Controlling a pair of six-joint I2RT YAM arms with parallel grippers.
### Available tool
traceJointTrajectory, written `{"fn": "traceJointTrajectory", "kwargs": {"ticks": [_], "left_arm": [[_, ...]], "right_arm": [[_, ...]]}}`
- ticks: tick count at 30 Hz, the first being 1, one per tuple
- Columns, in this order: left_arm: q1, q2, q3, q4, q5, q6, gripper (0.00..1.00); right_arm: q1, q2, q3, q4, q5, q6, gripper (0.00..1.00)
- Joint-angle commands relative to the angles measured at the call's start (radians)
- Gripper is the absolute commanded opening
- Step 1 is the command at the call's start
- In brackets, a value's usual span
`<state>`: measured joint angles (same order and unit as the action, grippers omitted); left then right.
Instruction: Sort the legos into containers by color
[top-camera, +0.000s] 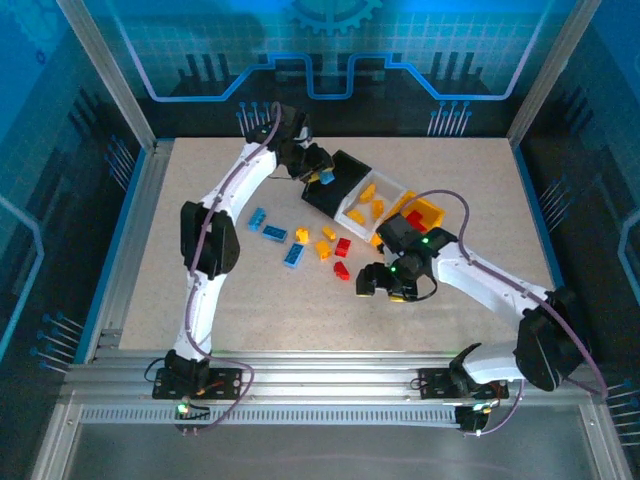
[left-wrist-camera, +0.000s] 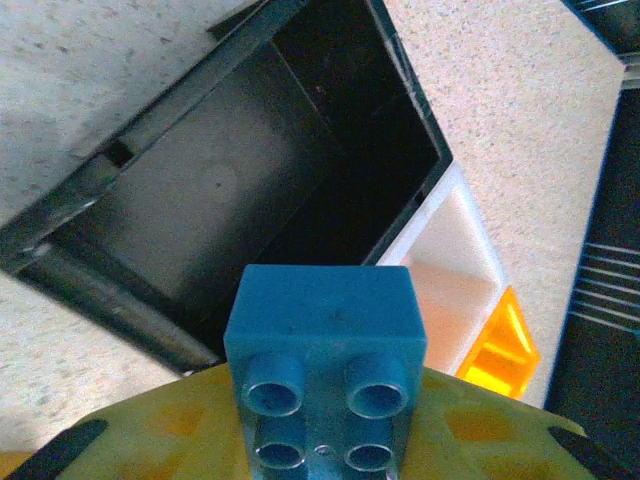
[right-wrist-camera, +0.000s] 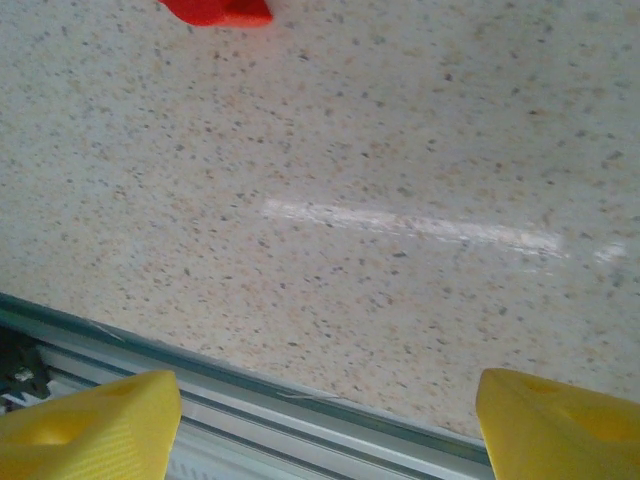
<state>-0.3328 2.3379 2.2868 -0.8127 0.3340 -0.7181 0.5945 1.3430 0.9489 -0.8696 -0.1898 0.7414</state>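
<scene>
Bench (top-camera: 480, 200): speckled beige top, edged with aluminium rails (top-camera: 300, 375) and walled with blue printed panels (top-camera: 330, 40) bearing a gear motif.

Containers, joined in a row at centre-back: black plastic bin (left-wrist-camera: 230, 190); white plastic bin (top-camera: 368, 205), with yellow-orange bricks inside; yellow-orange plastic bin (top-camera: 428, 212), with something red inside.

Loose small plastic bricks (top-camera: 300, 245) in blue, yellow-orange and red lay just in front of the bins.

Left tool (top-camera: 318, 172) gripped a blue four-stud brick (left-wrist-camera: 325, 335) above the black bin.

Right tool (right-wrist-camera: 325, 420) stood open and empty, low over bare bench.

The black bin's interior was empty. A red brick (right-wrist-camera: 218, 10) was cut off by the top edge of the right wrist view.
</scene>
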Motion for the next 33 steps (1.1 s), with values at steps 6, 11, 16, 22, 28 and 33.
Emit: {"fn": "traceJointTrajectory", "kwargs": {"ticks": [6, 11, 16, 22, 28, 33], "left_arm": [[0.003, 0.107, 0.036, 0.295, 0.194, -0.24, 0.38], [0.006, 0.145, 0.039, 0.393, 0.216, -0.334, 0.38], [0.008, 0.175, 0.055, 0.424, 0.233, -0.379, 0.41], [0.009, 0.176, 0.056, 0.396, 0.232, -0.368, 0.65], [0.013, 0.15, 0.049, 0.355, 0.238, -0.33, 0.71], [0.013, 0.08, -0.007, 0.314, 0.241, -0.274, 0.73]], "right_arm": [[-0.028, -0.068, -0.064, -0.074, 0.05, 0.028, 0.8], [-0.034, -0.07, -0.064, -0.071, 0.049, 0.036, 0.8], [-0.034, -0.068, -0.064, -0.066, 0.055, 0.048, 0.8], [-0.033, -0.06, -0.064, -0.06, 0.054, 0.054, 0.8], [-0.028, -0.05, -0.064, -0.054, 0.052, 0.055, 0.81], [-0.023, -0.028, -0.051, -0.039, 0.04, 0.053, 0.81]]}}
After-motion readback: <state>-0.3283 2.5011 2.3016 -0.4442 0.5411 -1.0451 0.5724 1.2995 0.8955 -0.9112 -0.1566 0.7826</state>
